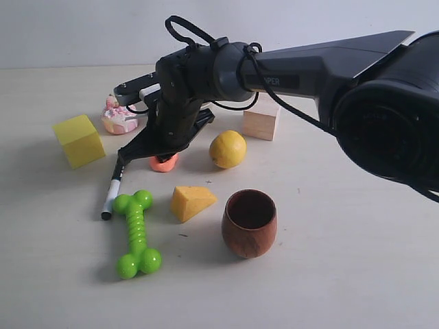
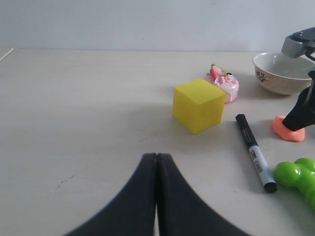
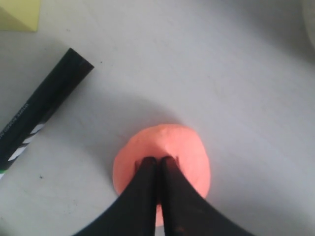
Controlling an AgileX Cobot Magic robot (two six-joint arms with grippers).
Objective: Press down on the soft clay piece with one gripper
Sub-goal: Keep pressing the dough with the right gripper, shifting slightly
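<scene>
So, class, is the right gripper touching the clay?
Touching. The right wrist view shows the tips of the shut right gripper pressed into the clay, with a dent around them.

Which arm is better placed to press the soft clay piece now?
Right. The right gripper, shut, has its tips on the soft clay piece; the left gripper sits apart, short of the yellow cube.

Pale table (image 1: pixel 329 288). Clock centred on lemon (image 1: pixel 228 149), exterior view: wooden block (image 1: pixel 261 122) 2; soft clay piece (image 1: pixel 163 163), yellow cube (image 1: pixel 79 140) 9; cake toy (image 1: pixel 118 116) 10; marker (image 1: pixel 110 195), green bone toy (image 1: pixel 136 233) 8; cheese wedge (image 1: pixel 192 202) 7; wooden cup (image 1: pixel 250 223) 5.
</scene>
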